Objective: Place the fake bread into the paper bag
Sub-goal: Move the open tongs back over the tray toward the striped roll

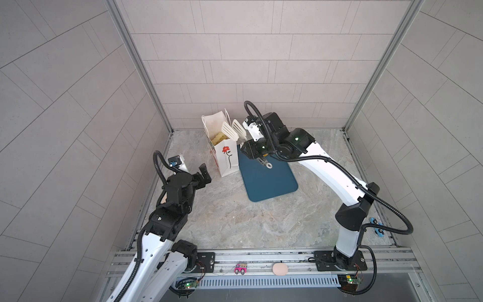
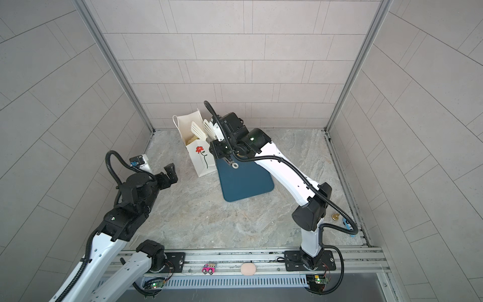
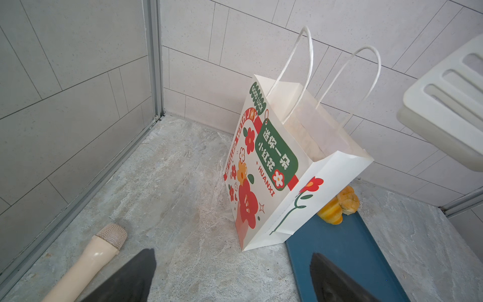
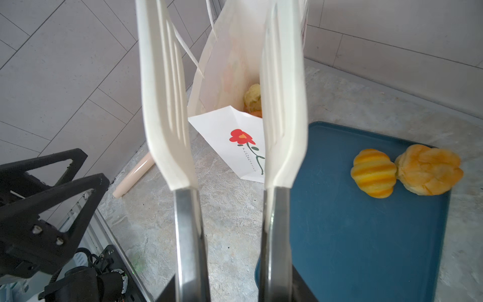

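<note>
— Where do we see the fake bread (image 4: 373, 172)?
— 2 pieces on the blue tray's (image 4: 352, 248) far end, right of the paper bag (image 1: 226, 159); more inside it
— Pincers?
— Our left pincer (image 3: 231, 281) spread, empty; right pincer (image 4: 234, 290) pinching the tongs (image 4: 167, 104)

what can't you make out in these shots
Bread count in the paper bag: both top views and the right wrist view show only yellow bits; its walls and the tongs hide the rest.
Striped roll and knobbly bun on the tray: the right arm mostly hides them in both top views.
Grip of the right end effector on the tongs: past the right wrist view's edge.
</note>
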Robot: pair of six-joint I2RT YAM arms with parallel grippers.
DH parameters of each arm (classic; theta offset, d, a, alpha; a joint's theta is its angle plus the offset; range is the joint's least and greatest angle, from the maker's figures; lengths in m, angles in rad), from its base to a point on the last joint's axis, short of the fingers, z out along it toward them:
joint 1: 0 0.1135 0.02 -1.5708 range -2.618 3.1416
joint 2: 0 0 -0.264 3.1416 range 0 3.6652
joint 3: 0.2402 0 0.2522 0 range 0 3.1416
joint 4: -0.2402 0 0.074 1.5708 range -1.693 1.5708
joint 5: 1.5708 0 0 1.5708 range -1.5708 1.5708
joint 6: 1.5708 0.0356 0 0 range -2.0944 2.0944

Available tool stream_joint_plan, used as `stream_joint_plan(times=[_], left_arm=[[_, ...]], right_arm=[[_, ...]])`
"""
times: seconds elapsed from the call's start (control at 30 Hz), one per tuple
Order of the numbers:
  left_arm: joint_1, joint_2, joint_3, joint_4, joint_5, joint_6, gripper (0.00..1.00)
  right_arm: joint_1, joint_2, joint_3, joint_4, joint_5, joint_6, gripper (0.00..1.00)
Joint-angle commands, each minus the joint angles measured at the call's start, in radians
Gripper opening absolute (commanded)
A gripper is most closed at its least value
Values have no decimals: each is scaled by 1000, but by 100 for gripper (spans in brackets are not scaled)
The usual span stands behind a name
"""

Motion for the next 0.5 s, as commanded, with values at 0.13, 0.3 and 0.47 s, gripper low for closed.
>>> stream_joint_plan(times=[0.13,0.3,0.47], left_arm=[[5,22,16,15,11,-20,100],[5,37,23,22,21,-24,100],[5,41,20,27,26,-33,100]], right_arm=[[-50,-178,-231,63,142,-37,46],[-122,-270,-422,130,175,-32,46],[-186,-293,-531,130,194,-62,46]])
